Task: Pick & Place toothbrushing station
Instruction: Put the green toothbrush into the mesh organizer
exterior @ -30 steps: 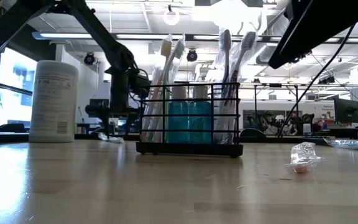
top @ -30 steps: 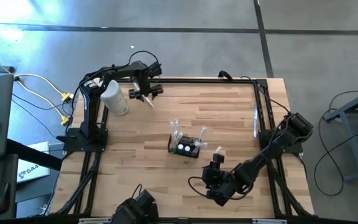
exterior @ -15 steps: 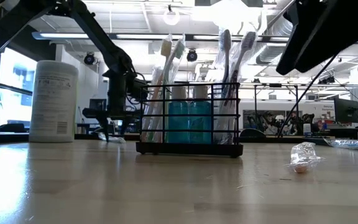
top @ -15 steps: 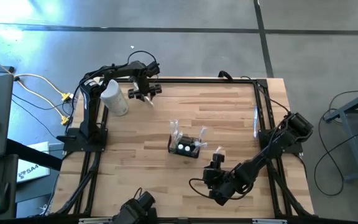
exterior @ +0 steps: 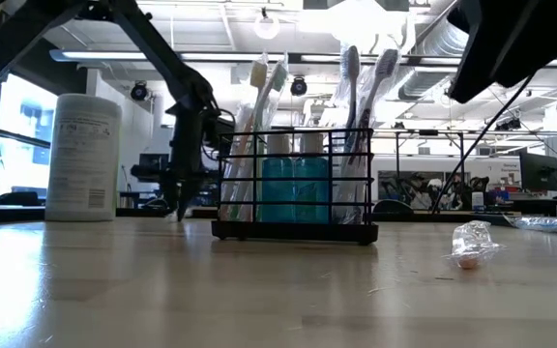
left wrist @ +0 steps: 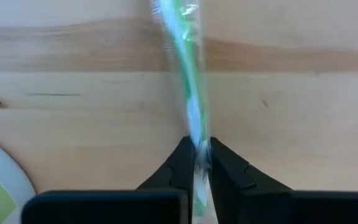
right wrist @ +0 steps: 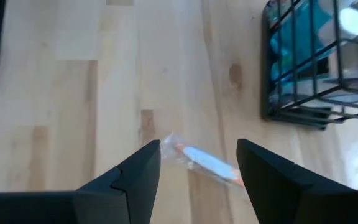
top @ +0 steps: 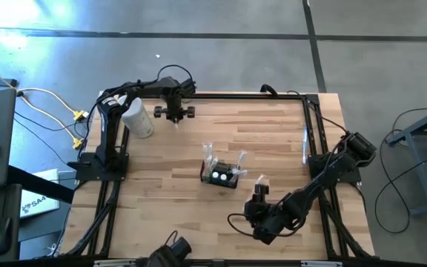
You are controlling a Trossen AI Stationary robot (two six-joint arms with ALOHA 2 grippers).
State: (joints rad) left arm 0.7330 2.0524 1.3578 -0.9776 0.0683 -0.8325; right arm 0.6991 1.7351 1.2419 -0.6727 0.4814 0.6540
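1. the toothbrushing station [top: 223, 175], a small black wire holder, stands upright near the middle of the wooden table [top: 273, 133]; wrapped toothbrushes and blue bottles stand inside it.
2. in the low view the station [exterior: 295, 184] rests flat on the tabletop, with the brush heads rising above its top rail.
3. the left gripper [top: 175, 116] is at the far left part of the table, well apart from the station and just right of a white cylindrical container [top: 136, 117].
4. its fingers [left wrist: 180, 163] are pinched together on a green toothbrush in a clear wrapper [left wrist: 188, 93], which lies along the wood ahead of them.
5. the right gripper [top: 260, 194] hangs over the near right part of the table, near the station's right side.
6. its fingers [right wrist: 143, 167] stand apart and hold nothing; a small clear-wrapped item with an orange end [right wrist: 205, 163] lies on the table between them.
7. that same small wrapped item [top: 261, 180] lies just right of the station, not touching it.
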